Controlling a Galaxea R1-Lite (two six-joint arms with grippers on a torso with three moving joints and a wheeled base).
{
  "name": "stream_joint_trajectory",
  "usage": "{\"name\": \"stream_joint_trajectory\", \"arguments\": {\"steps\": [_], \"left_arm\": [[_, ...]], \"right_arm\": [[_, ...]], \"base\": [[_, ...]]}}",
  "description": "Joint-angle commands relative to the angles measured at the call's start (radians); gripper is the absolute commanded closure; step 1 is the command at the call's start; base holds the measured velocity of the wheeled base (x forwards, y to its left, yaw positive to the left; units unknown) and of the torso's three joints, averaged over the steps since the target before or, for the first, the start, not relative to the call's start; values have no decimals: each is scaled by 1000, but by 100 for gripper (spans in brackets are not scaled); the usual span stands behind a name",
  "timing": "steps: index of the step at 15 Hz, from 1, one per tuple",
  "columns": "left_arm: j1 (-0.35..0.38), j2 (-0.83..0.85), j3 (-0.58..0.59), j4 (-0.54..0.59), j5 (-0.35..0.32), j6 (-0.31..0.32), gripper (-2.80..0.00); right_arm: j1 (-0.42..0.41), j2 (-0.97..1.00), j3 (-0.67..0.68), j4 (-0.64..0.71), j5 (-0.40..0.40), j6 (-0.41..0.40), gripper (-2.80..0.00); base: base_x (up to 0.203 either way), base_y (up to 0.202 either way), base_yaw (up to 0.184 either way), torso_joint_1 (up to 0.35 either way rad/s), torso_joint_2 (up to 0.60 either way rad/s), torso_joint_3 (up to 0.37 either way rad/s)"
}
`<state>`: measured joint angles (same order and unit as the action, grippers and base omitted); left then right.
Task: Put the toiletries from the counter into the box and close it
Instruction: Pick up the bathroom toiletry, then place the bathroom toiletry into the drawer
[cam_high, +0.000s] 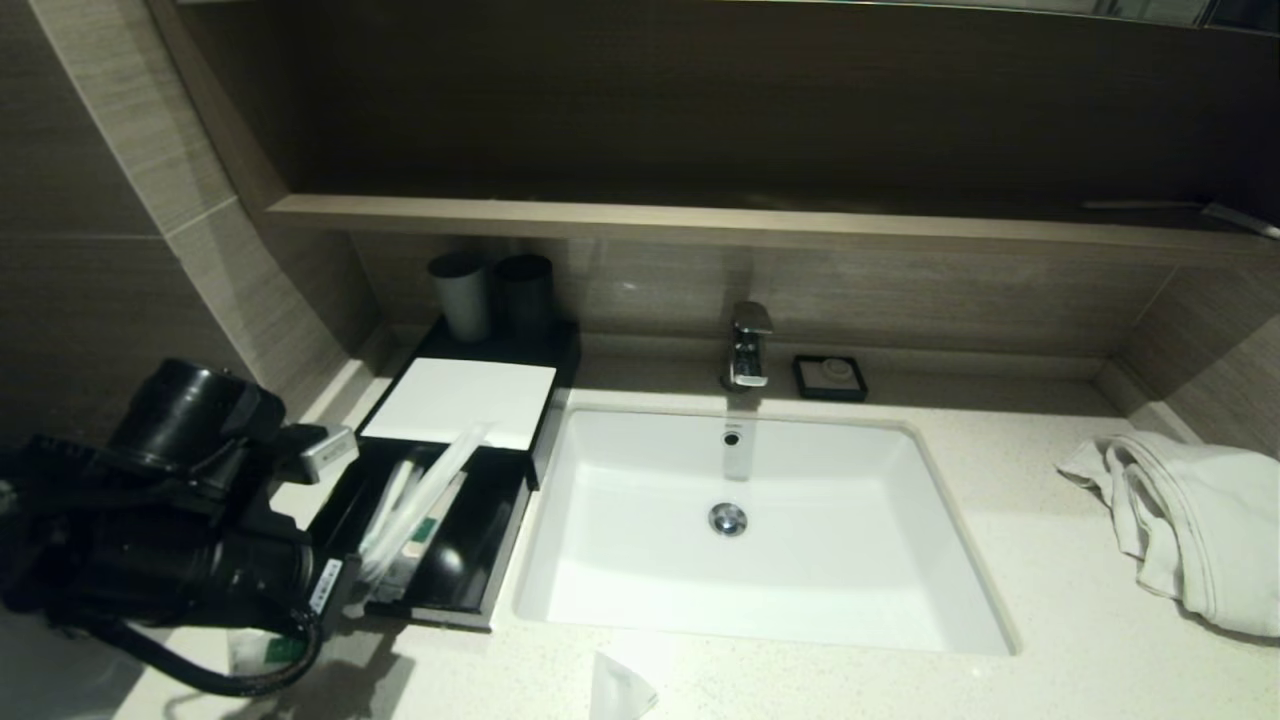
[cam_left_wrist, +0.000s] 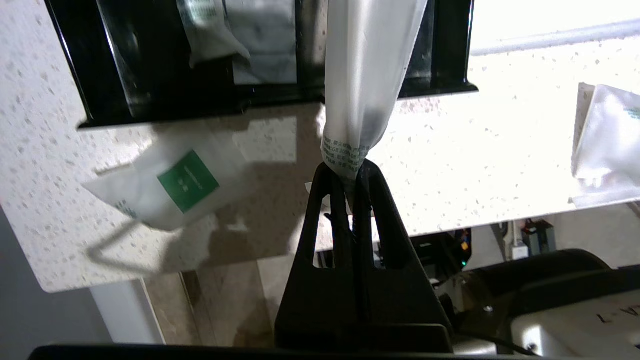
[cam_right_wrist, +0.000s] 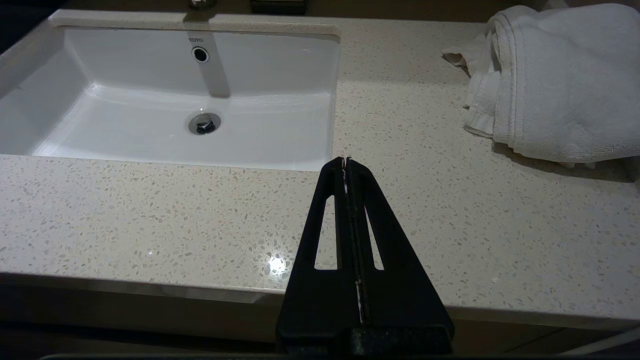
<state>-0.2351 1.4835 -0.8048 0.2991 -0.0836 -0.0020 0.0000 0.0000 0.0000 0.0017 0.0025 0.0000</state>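
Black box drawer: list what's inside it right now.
The pulled-out drawer of the box holds several translucent white packets. The left gripper pinches the long packet reaching over the drawer. How many packets lie stacked beneath can't be told.

The left gripper (cam_left_wrist: 352, 172) is clamped on the end of a long packet (cam_left_wrist: 367, 75) reaching ahead of its tips, while the right gripper (cam_right_wrist: 346, 161) is parked, fingers pressed together.
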Motion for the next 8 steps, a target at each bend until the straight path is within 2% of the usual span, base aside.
{"name": "stream_joint_trajectory", "arguments": {"steps": [1,5,8], "left_arm": [[-9,-25,-4,47,0,-25,0],[-21,-71,-7,154,1,-147,0],[-26,-77,-44,282,2,-235,0]], "right_arm": [[0,0,0,0,1,0,0],[0,0,0,0,1,0,0],[0,0,0,0,1,0,0]], "base": [[0,0,0,0,0,0],[0,0,0,0,0,0],[0,0,0,0,0,0]]}}
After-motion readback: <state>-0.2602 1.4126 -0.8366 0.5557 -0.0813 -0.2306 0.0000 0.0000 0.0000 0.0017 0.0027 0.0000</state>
